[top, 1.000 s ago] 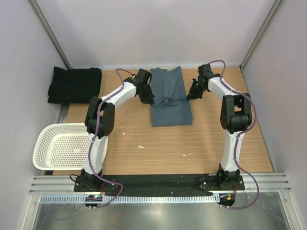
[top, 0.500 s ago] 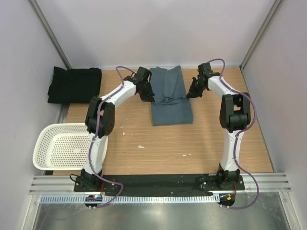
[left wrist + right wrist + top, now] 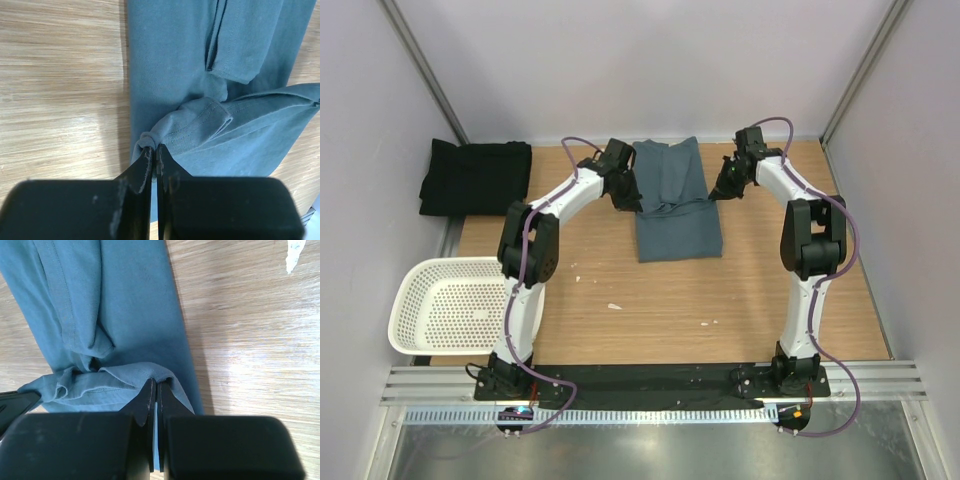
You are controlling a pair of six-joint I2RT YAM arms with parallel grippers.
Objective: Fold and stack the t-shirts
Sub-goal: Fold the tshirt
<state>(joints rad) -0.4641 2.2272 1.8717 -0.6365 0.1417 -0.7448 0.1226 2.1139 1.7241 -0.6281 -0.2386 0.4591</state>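
At the far middle of the tabletop [image 3: 650, 300] you have the blue-grey t-shirt [image 3: 675, 205] lying as a long strip, running from the back edge toward the arms. Its near part is flat and squared off. Its middle is bunched into a raised fold across the width.

Your left fingers [image 3: 632, 207] sit at the shirt's left edge, right on that fold. Left wrist view: left fingers [image 3: 150, 155] pressed together with no gap, pinching a gathered bit of stitched hem from the blue-grey t-shirt [image 3: 170, 60]. The cloth puckers right at the tips. Bare wood of the tabletop [image 3: 60, 75] shows beside it.

Your right fingers [image 3: 712, 200] are at the opposite edge, level with the same fold. Right wrist view: right fingers [image 3: 151, 392] clamped tight on a lifted fold of the blue-grey t-shirt [image 3: 125, 305], cloth arching over the tips. A white scrap [image 3: 295, 252] lies on the tabletop [image 3: 240, 340], well apart from the shirt.

So both sets of fingers are closed on the same shirt, one per side.

The black t-shirt [image 3: 475, 178] is at the far left corner, folded flat into a rough rectangle, well apart from both arms and from the blue-grey one. Nothing is stacked on it.

The white perforated basket [image 3: 440, 305] sits at the near left, overhanging the tabletop's left edge, just beside the left arm.
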